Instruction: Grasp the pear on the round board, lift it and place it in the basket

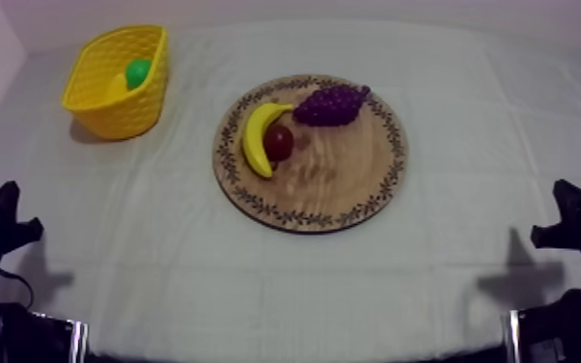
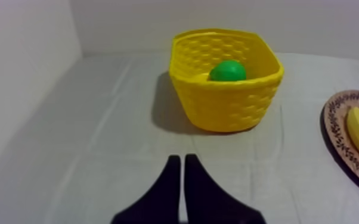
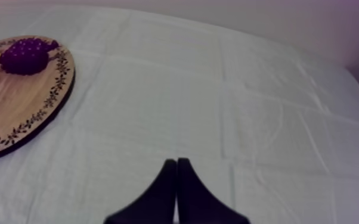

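Gripper states are entered first: the left gripper (image 2: 179, 158) is seen with its two black fingers pressed together into a narrow wedge, nothing held between them. It is held well above the grey-white cloth (image 1: 285, 290) on the near side of the yellow basket (image 1: 111, 108) and apart from it. The right gripper (image 3: 176, 161) is recorded in the same condition, fingers together and holding nothing, over bare cloth to the right of the wooden board (image 1: 347, 169). In the top view both arms are found at the near left and near right edges of the table. The pear (image 1: 138, 71) is noted as a green rounded shape lying inside the basket, toward its right wall, and no gripper is touching it. The basket is placed upright at the far left of the table, well apart from the board. The board is set flat near the middle of the table. Three fruits are logged on it: a banana (image 1: 256, 137) on the left part, curved with its ends toward the right; a small red fruit (image 1: 279, 144) tucked into the banana's curve and touching it; and a bunch of grapes (image 1: 331, 104) at the far edge, just beside the banana's far end. The near and right parts of the board are bare wood.
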You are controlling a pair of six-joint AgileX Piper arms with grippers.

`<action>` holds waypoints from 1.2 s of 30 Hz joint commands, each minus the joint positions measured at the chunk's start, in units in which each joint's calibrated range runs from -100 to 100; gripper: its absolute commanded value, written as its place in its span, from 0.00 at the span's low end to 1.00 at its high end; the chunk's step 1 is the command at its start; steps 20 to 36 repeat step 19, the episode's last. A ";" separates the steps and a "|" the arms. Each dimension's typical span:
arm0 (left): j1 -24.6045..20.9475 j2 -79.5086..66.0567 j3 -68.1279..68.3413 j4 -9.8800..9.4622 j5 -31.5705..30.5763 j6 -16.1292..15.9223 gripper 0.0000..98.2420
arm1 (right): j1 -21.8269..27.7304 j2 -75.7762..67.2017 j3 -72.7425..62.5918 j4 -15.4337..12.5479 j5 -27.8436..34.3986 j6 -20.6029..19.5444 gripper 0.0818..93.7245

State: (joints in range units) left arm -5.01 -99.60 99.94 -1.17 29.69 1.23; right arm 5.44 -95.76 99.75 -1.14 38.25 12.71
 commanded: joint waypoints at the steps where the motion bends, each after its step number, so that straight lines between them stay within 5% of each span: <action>1: -0.08 -0.10 -0.02 -0.30 0.74 7.44 0.00 | -0.01 0.01 0.03 0.00 -0.03 0.03 0.00; 7: -0.16 -0.21 -0.05 -0.61 1.42 9.77 0.00 | 0.00 0.01 0.03 0.00 -0.03 0.04 0.00; 36: -0.17 -0.23 -0.05 -0.66 1.51 9.95 0.00 | -0.01 0.01 0.03 0.00 -0.03 0.03 0.00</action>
